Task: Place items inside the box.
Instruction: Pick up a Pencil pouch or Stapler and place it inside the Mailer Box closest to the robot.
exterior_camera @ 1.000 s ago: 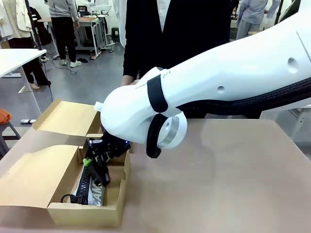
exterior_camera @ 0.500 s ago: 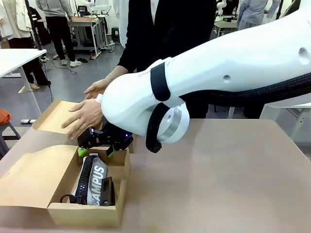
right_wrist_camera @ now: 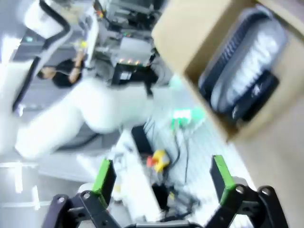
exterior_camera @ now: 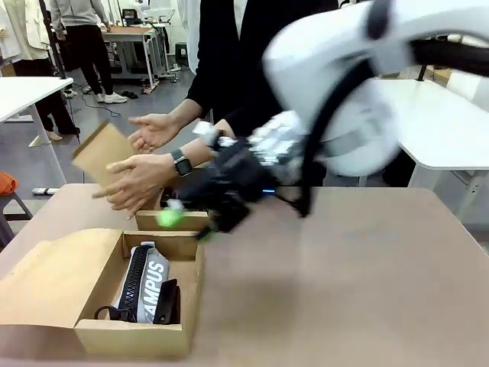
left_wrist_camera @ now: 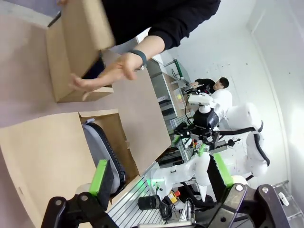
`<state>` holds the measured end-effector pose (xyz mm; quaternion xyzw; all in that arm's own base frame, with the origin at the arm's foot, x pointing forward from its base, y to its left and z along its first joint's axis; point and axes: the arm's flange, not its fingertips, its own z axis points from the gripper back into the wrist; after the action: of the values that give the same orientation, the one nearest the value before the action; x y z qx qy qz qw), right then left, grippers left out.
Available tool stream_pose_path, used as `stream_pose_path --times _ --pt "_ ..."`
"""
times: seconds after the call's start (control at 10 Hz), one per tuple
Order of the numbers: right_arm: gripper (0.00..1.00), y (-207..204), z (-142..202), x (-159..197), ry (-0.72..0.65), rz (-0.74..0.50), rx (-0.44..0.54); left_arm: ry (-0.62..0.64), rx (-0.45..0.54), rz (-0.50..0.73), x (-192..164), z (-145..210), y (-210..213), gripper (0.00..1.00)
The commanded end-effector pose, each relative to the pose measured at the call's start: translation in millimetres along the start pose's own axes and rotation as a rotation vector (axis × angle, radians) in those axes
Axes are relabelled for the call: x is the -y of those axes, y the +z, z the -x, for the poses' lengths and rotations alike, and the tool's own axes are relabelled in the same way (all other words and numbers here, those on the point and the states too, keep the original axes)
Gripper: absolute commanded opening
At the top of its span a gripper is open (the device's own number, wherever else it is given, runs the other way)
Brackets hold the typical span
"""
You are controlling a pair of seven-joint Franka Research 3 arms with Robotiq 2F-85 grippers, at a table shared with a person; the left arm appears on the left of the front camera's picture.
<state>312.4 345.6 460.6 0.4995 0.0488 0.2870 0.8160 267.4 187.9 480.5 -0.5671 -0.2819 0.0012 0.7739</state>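
The open cardboard box [exterior_camera: 130, 338] stands at the table's near left. Inside lie a grey pouch [exterior_camera: 155, 284] lettered "CAMPUS" and, against it, a black stapler [exterior_camera: 170, 300]. My right gripper [exterior_camera: 187, 226], blurred by motion, hangs open and empty above the box's far right corner. Its wrist view looks down on the box [right_wrist_camera: 190, 33], the pouch [right_wrist_camera: 251, 57] and the stapler [right_wrist_camera: 259, 92], with the right gripper [right_wrist_camera: 162, 175] wide apart. My left gripper [left_wrist_camera: 159, 173] is open and empty, off to the side of the box [left_wrist_camera: 42, 147]. The person's hands [exterior_camera: 137, 183] hold the far flap [exterior_camera: 103, 153] raised.
The box's near left flap [exterior_camera: 53, 275] lies spread out flat on the table. The person stands at the far edge, wearing a wristwatch [exterior_camera: 180, 162]. The brown tabletop [exterior_camera: 344, 283] stretches bare to the right of the box.
My right gripper let go of the stapler inside the box, opened, and swung up and to the right out of it. The person's hands came in and lifted the far flap.
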Motion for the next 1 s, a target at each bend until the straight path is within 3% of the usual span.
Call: stream_pose_path --times 0.0,0.1,0.2,0.3,0.4,0.5,0.6,0.7,0.9 --pt "1.00 101 98 28 -0.010 0.018 -0.074 -0.014 0.013 0.021 2 -1 0 1.00" --pt "1.00 120 126 40 0.032 0.000 -0.007 -0.014 0.013 0.021 2 -1 0 1.00" --pt "1.00 131 145 49 -0.034 0.020 0.163 -0.014 0.013 0.021 2 -1 0 1.00" --pt "1.00 86 101 33 -0.025 -0.051 -0.044 -0.014 0.013 0.021 2 -1 0 1.00" --pt "1.00 86 101 33 -0.025 -0.051 -0.044 -0.014 0.013 0.021 2 -1 0 1.00" --pt "1.00 135 117 40 -0.034 -0.030 0.041 -0.014 0.013 0.021 2 -1 0 1.00" --pt "1.00 150 103 46 0.015 -0.177 0.158 -0.014 0.013 0.021 2 -1 0 1.00" --pt "1.00 188 115 54 0.006 -0.238 0.231 -0.014 0.013 0.021 2 -1 0 1.00" --pt "1.00 257 169 80 -0.075 -0.412 0.288 -0.014 0.013 0.021 2 -1 0 1.00"
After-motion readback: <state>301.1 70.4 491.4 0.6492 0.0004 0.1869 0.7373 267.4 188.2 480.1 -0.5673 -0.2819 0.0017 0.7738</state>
